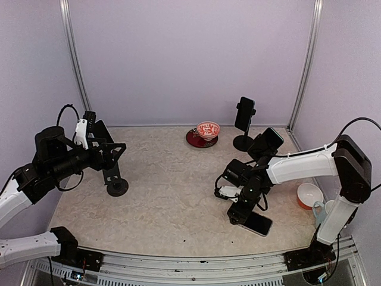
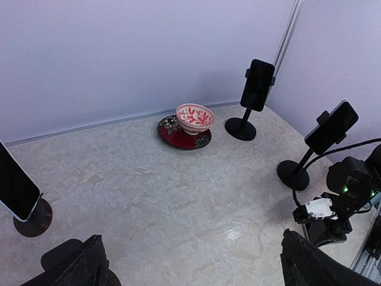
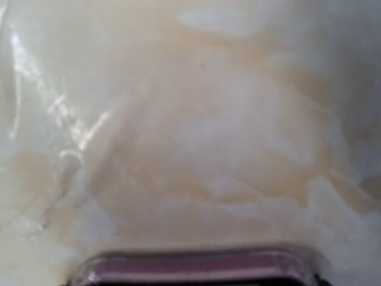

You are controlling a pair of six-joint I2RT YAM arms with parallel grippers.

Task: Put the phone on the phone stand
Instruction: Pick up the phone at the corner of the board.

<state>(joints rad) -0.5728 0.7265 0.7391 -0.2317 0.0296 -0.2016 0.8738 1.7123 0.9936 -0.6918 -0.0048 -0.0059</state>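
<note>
The phone (image 1: 258, 223) lies flat on the table (image 1: 166, 196) at its 5 o'clock. The right gripper (image 1: 239, 214) is down at the phone's 9 o'clock end, and I cannot tell its grip. The left gripper (image 2: 190, 250) gapes wide and holds nothing.

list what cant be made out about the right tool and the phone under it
- Right tool, top view: its own wrist hides the fingers, so open or shut is unclear; right wrist view shows none.
- Phone, right wrist view: blurred and cut off by the bottom edge; only a purple rim shows.
</note>
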